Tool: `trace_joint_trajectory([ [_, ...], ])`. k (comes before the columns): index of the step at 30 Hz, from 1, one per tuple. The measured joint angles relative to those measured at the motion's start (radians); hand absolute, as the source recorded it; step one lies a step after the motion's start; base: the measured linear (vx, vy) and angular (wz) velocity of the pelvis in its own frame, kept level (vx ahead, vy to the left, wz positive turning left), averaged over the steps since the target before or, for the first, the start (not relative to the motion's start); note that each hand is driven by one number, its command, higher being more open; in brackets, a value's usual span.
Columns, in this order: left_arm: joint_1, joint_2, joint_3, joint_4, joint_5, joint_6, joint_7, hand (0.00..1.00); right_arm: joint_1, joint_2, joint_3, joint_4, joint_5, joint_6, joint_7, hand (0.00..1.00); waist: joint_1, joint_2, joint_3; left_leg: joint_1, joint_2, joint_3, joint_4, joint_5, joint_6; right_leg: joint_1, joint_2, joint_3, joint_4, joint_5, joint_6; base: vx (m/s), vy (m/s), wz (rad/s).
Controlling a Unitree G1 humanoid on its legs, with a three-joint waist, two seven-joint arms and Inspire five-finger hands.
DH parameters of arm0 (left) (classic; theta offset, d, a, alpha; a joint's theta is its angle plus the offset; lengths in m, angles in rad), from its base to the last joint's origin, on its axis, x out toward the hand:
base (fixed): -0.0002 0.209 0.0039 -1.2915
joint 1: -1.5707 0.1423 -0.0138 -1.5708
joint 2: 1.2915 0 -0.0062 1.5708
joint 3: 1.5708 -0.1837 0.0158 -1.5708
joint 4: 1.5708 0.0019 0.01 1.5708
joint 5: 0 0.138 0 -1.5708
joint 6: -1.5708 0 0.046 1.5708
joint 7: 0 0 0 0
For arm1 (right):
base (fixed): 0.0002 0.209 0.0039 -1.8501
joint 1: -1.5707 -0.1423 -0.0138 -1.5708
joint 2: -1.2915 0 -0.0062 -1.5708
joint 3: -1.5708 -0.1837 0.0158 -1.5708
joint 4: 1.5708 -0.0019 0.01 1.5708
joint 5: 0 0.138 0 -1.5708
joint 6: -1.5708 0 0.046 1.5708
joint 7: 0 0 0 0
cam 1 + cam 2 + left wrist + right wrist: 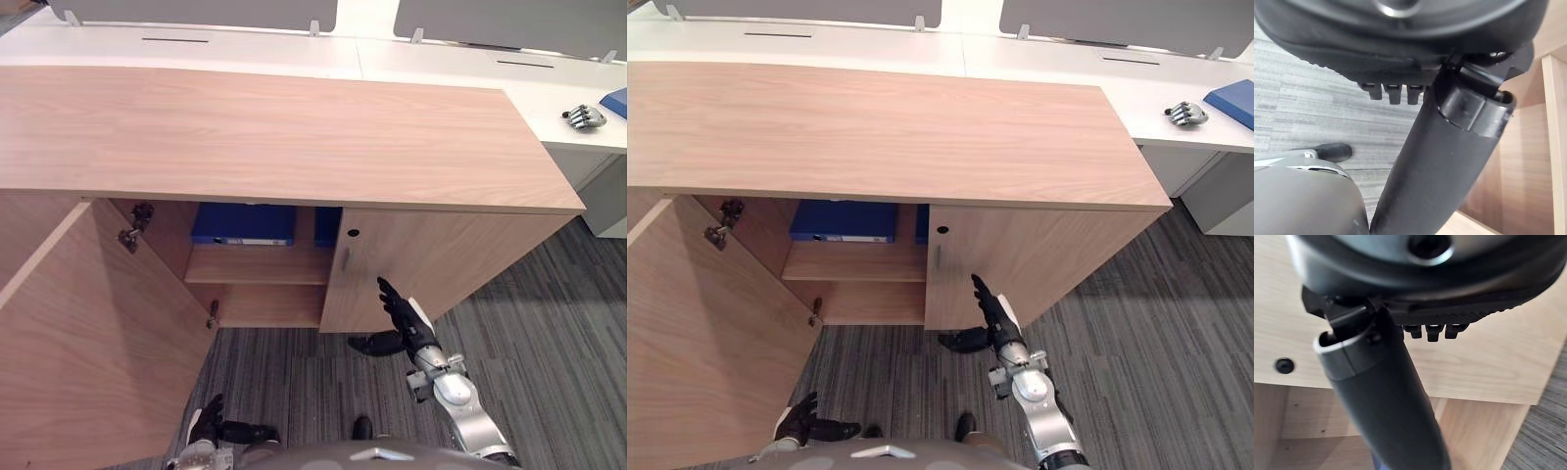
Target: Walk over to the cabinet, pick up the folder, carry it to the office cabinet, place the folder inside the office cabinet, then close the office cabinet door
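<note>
**Right hand** (411, 325): stands at 5 o'clock in the head view, raised above the carpet (558, 333), forearm coming in from the lower edge. Fingers straight and close together, tips aimed toward 11 o'clock, just in front of the closed right door (441, 259) near its lower edge. Contact with the door cannot be told. Released; grasps nothing.

**Left hand** (208, 423): hangs low at 7 o'clock, beside the lower corner of the open left door (88, 333). Fingers relaxed; released, holds nothing.

**Folder** (243, 223): blue, lies inside the office cabinet (274, 127) on the upper shelf (260, 266), at 12 o'clock from the left hand and 10 o'clock from the right hand, well apart from both. Carries a white strip along the lower front edge; print there too small to read. Second blue piece (327, 225) just beside at 3 o'clock, partly hidden by the closed right door.

**Closed right door:** bears a round dark keyhole (353, 233), with a slim metal handle (345, 258) at 6 o'clock of it.

**Open left door:** metal hinge (132, 233) at the inner edge.

**White desk** (588, 142), at 2 o'clock behind the office cabinet: carries a spare robot hand (585, 117).
</note>
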Motion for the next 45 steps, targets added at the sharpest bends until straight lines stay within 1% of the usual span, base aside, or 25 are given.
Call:
trace_joint_trajectory([
  [2, 0.007, -0.009, 0.000, -0.017, 0.000, -0.001, 0.005, 1.00, 0.001, 0.003, -0.007, 0.071, -0.035, 0.002, -0.010, 1.00, 0.005, 0.010, 0.002, -0.001, -0.001, -0.004, 0.000, 0.000, 0.000, 0.000, -0.001, -0.004, 0.003, -0.001, 0.001, 0.00, 0.003, 0.07],
  [4, 0.007, -0.019, 0.001, -0.034, -0.001, -0.001, 0.015, 1.00, 0.003, 0.013, -0.035, 0.134, -0.064, 0.004, -0.020, 1.00, 0.008, 0.020, 0.009, -0.005, -0.005, -0.025, 0.003, 0.001, 0.001, -0.003, -0.008, -0.019, 0.035, -0.022, 0.005, -0.01, -0.002, 0.29],
  [5, 0.007, -0.028, 0.005, -0.045, -0.007, -0.005, 0.022, 1.00, 0.003, 0.015, -0.053, 0.172, -0.090, 0.005, -0.032, 1.00, 0.011, 0.027, 0.012, -0.008, -0.009, -0.048, 0.006, 0.002, 0.003, -0.015, -0.015, -0.017, 0.090, -0.052, 0.007, -0.02, -0.002, 0.42],
  [6, 0.006, -0.033, 0.007, -0.053, -0.016, -0.006, 0.026, 1.00, 0.003, 0.016, -0.063, 0.187, -0.093, 0.006, -0.036, 1.00, 0.012, 0.031, 0.013, -0.011, -0.010, -0.061, 0.007, 0.004, 0.005, -0.027, -0.017, 0.009, 0.126, -0.068, 0.005, -0.01, 0.021, 0.67],
  [7, 0.006, -0.039, 0.008, -0.075, -0.036, -0.008, 0.036, 1.00, 0.003, 0.018, -0.073, 0.212, -0.102, 0.010, -0.052, 1.00, 0.014, 0.032, 0.014, -0.022, -0.012, -0.095, 0.013, 0.007, 0.006, -0.051, -0.016, 0.087, 0.185, -0.095, -0.006, 0.00, 0.031, 0.85],
  [8, 0.005, -0.038, 0.011, -0.091, -0.047, -0.012, 0.044, 1.00, 0.002, 0.021, -0.073, 0.231, -0.125, 0.010, -0.066, 1.00, 0.016, 0.020, 0.016, -0.034, -0.022, -0.131, 0.023, 0.008, 0.003, -0.058, -0.021, 0.154, 0.214, -0.128, 0.003, 0.00, 0.020, 0.96],
  [9, 0.008, -0.037, 0.024, -0.099, -0.053, -0.014, 0.049, 1.00, 0.000, 0.029, -0.071, 0.247, -0.129, 0.011, -0.072, 1.00, 0.022, 0.010, 0.013, -0.043, -0.033, -0.151, 0.026, 0.011, -0.001, -0.057, -0.032, 0.163, 0.218, -0.159, 0.018, 0.03, -0.076, 0.83],
  [10, 0.006, -0.048, 0.044, -0.100, -0.070, -0.016, 0.063, 1.00, -0.013, 0.038, -0.072, 0.275, -0.129, 0.011, -0.084, 1.00, 0.036, 0.002, 0.009, -0.045, -0.032, -0.170, 0.031, 0.013, -0.006, -0.052, -0.033, 0.150, 0.219, -0.173, 0.023, 0.02, -0.104, 0.50],
  [11, 0.007, -0.052, 0.048, -0.101, -0.078, -0.016, 0.067, 1.00, -0.017, 0.040, -0.072, 0.281, -0.129, 0.012, -0.086, 1.00, 0.040, 0.003, 0.010, -0.048, -0.030, -0.176, 0.034, 0.013, -0.007, -0.050, -0.032, 0.145, 0.218, -0.175, 0.021, 0.01, -0.137, 0.51],
  [12, 0.008, -0.071, 0.074, -0.102, -0.089, -0.017, 0.073, 1.00, -0.027, 0.040, -0.072, 0.292, -0.129, 0.014, -0.089, 1.00, 0.045, 0.015, 0.015, -0.058, -0.027, -0.200, 0.040, 0.016, -0.012, -0.040, -0.030, 0.116, 0.212, -0.177, 0.019, -0.01, -0.081, 0.52],
  [14, 0.017, -0.085, 0.082, -0.112, -0.116, -0.017, 0.083, 1.00, -0.039, 0.040, -0.073, 0.307, -0.128, 0.019, -0.096, 1.00, 0.045, 0.029, 0.022, -0.067, -0.027, -0.248, 0.045, 0.020, -0.017, -0.010, -0.030, 0.066, 0.191, -0.177, 0.019, 0.00, -0.066, 0.66],
  [20, 0.038, -0.089, 0.119, -0.177, -0.157, -0.017, 0.094, 1.00, -0.042, 0.057, -0.097, 0.328, -0.127, 0.033, -0.105, 1.00, 0.060, 0.035, 0.028, -0.109, -0.047, -0.390, 0.088, 0.021, -0.021, 0.063, -0.033, -0.062, 0.153, -0.181, 0.013, 0.03, -0.043, 0.73],
  [23, 0.039, -0.099, 0.120, -0.243, -0.170, -0.018, 0.095, 1.00, -0.038, 0.062, -0.111, 0.328, -0.127, 0.033, -0.108, 1.00, 0.079, 0.039, 0.043, -0.116, -0.068, -0.458, 0.115, 0.023, -0.023, 0.106, -0.041, -0.117, 0.156, -0.203, 0.013, -0.02, -0.038, 0.73],
  [25, 0.043, -0.113, 0.129, -0.305, -0.177, -0.018, 0.095, 1.00, -0.035, 0.067, -0.111, 0.323, -0.126, 0.033, -0.108, 1.00, 0.099, 0.043, 0.050, -0.123, -0.080, -0.508, 0.127, 0.028, -0.030, 0.126, -0.044, -0.166, 0.169, -0.223, 0.011, -0.09, -0.069, 0.78],
  [26, 0.053, -0.129, 0.146, -0.357, -0.183, -0.018, 0.095, 1.00, -0.029, 0.074, -0.111, 0.307, -0.126, 0.034, -0.108, 1.00, 0.102, 0.043, 0.056, -0.129, -0.088, -0.534, 0.130, 0.032, -0.036, 0.123, -0.052, -0.191, 0.197, -0.249, 0.006, -0.09, -0.051, 0.71],
  [28, 0.081, -0.144, 0.168, -0.449, -0.198, -0.019, 0.097, 1.00, -0.011, 0.087, -0.111, 0.263, -0.125, 0.037, -0.107, 1.00, 0.108, 0.040, 0.067, -0.136, -0.101, -0.564, 0.134, 0.034, -0.037, 0.123, -0.068, -0.227, 0.244, -0.282, 0.008, -0.10, -0.041, 0.58],
  [29, 0.090, -0.144, 0.174, -0.471, -0.203, -0.019, 0.097, 1.00, -0.006, 0.089, -0.111, 0.250, -0.125, 0.038, -0.107, 1.00, 0.113, 0.039, 0.067, -0.139, -0.103, -0.566, 0.138, 0.032, -0.035, 0.123, -0.070, -0.233, 0.251, -0.288, 0.009, -0.09, -0.040, 0.36],
  [30, 0.101, -0.145, 0.194, -0.512, -0.219, -0.019, 0.100, 1.00, -0.001, 0.089, -0.111, 0.227, -0.124, 0.039, -0.107, 1.00, 0.126, 0.036, 0.069, -0.143, -0.105, -0.566, 0.143, 0.029, -0.029, 0.123, -0.074, -0.244, 0.261, -0.296, 0.008, -0.05, -0.032, 0.31],
  [31, 0.107, -0.146, 0.220, -0.558, -0.232, -0.019, 0.104, 1.00, -0.004, 0.088, -0.115, 0.212, -0.123, 0.041, -0.107, 1.00, 0.135, 0.035, 0.070, -0.153, -0.110, -0.575, 0.159, 0.030, -0.035, 0.129, -0.074, -0.262, 0.263, -0.294, 0.012, -0.01, -0.024, 0.39],
  [34, 0.120, -0.147, 0.278, -0.696, -0.254, -0.020, 0.108, 1.00, -0.004, 0.086, -0.156, 0.166, -0.121, 0.043, -0.113, 1.00, 0.134, 0.033, 0.071, -0.175, -0.140, -0.579, 0.211, 0.026, -0.038, 0.169, -0.085, -0.319, 0.260, -0.291, 0.016, 0.04, -0.002, 0.68],
  [35, 0.122, -0.147, 0.293, -0.724, -0.264, -0.021, 0.111, 1.00, -0.006, 0.083, -0.160, 0.156, -0.118, 0.044, -0.118, 1.00, 0.135, 0.033, 0.071, -0.176, -0.140, -0.579, 0.216, 0.024, -0.036, 0.175, -0.086, -0.319, 0.258, -0.291, 0.016, 0.03, 0.053, 0.40],
  [37, 0.131, -0.149, 0.367, -0.808, -0.305, -0.042, 0.129, 1.00, -0.024, 0.084, -0.184, 0.119, -0.086, 0.044, -0.123, 1.00, 0.149, 0.037, 0.070, -0.182, -0.147, -0.577, 0.247, -0.002, -0.035, 0.192, -0.085, -0.319, 0.250, -0.292, 0.016, -0.02, 0.044, 0.05],
  [39, 0.137, -0.152, 0.421, -0.837, -0.329, -0.062, 0.142, 1.00, -0.032, 0.086, -0.190, 0.103, -0.084, 0.044, -0.126, 1.00, 0.151, 0.043, 0.067, -0.184, -0.153, -0.569, 0.271, -0.023, -0.030, 0.205, -0.083, -0.316, 0.243, -0.294, 0.015, -0.04, 0.038, -0.02],
  [42, 0.155, -0.152, 0.475, -0.862, -0.344, -0.066, 0.152, 1.00, -0.032, 0.089, -0.189, 0.101, -0.079, 0.045, -0.126, 1.00, 0.153, 0.045, 0.057, -0.192, -0.160, -0.564, 0.294, -0.040, -0.025, 0.213, -0.082, -0.319, 0.236, -0.298, 0.012, -0.01, 0.011, 0.03],
  [45, 0.153, -0.142, 0.492, -0.864, -0.350, -0.065, 0.153, 1.00, -0.032, 0.089, -0.189, 0.101, -0.078, 0.049, -0.122, 1.00, 0.156, 0.042, 0.055, -0.204, -0.162, -0.567, 0.300, -0.041, -0.023, 0.214, -0.080, -0.332, 0.229, -0.296, 0.015, -0.01, -0.014, 0.13],
])
